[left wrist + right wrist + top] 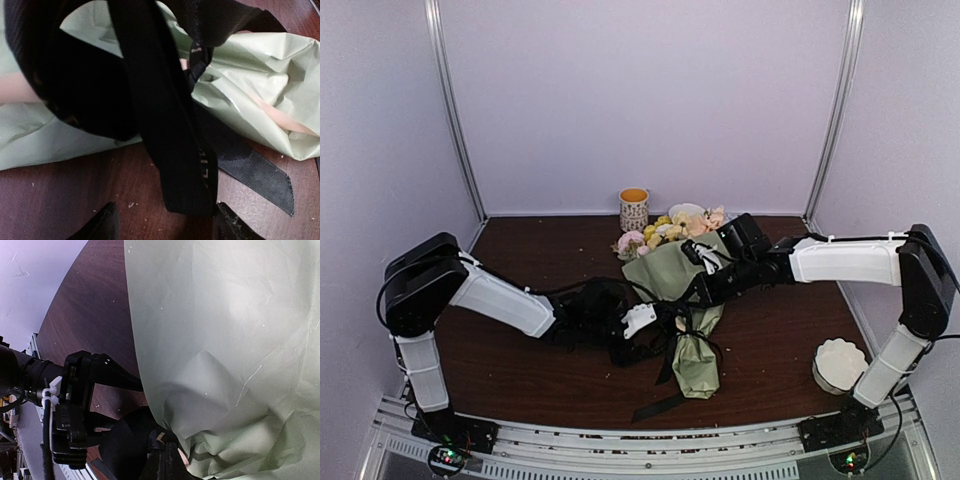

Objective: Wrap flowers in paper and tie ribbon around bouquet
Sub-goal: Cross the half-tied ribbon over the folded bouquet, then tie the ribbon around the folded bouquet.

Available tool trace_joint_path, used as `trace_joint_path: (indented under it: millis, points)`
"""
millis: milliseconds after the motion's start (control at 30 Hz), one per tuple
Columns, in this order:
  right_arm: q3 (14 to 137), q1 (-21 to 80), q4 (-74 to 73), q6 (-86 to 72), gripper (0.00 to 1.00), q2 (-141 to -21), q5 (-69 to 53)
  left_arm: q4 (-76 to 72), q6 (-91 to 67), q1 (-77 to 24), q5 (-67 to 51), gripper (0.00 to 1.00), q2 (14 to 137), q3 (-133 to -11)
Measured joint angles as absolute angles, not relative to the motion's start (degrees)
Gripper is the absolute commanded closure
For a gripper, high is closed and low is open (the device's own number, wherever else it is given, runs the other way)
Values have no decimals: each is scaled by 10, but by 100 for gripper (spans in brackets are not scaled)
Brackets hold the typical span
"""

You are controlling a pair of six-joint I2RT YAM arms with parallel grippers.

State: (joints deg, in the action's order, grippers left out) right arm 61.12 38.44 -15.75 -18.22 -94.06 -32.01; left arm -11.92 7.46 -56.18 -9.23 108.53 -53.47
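- Dark brown wooden table [520,370]: bears the paper bundle near its middle.
- Large thin sage-green paper [665,272] [250,65] [225,340]: rolled into a cone lying on the table, its wide mouth at the far end and its crumpled narrow end towards the arms' bases. In the left wrist view a sliver of its peach-pink inner face shows at a fold.
- Bunch of small yellow, pink and peach artificial flowers [670,228]: spilling out of the paper's far mouth.
- Long narrow black ribbon [658,405] [165,125] with pale lettering: looped round the paper's pinched neck, with one tail lying on the wood beyond the paper's near end.
- Left gripper [660,326] [170,227]: at the left side of the paper's neck, fingers spread apart, a ribbon strand hanging loose between them.
- Right gripper [692,298] [162,462]: at the paper's neck from the right, fingers closed together; what they pinch, if anything, cannot be told.
- White scalloped round stack [840,365]: well right of the paper.
- Patterned cup [634,209] with orange inside: just beyond the paper's mouth, to the left.
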Motion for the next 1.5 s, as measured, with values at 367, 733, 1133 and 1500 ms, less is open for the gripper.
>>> trace_joint_path:
  millis: [367, 733, 1133, 1500]
  points:
    - [607, 384, -156, -183, 100, -938, -317, -119, 65, -562, -122, 78, 1120, -571]
    - [576, 382, -168, -182, 100, -889, -246, -121, 46, -541, -89, 100, 1098, -533]
    - [437, 330, -202, -182, 100, -767, -156, -114, -87, -479, -80, 100, 1038, -462]
    - [330, 231, -208, -185, 100, -740, -196, -107, -178, -432, -112, 100, 1038, -462]
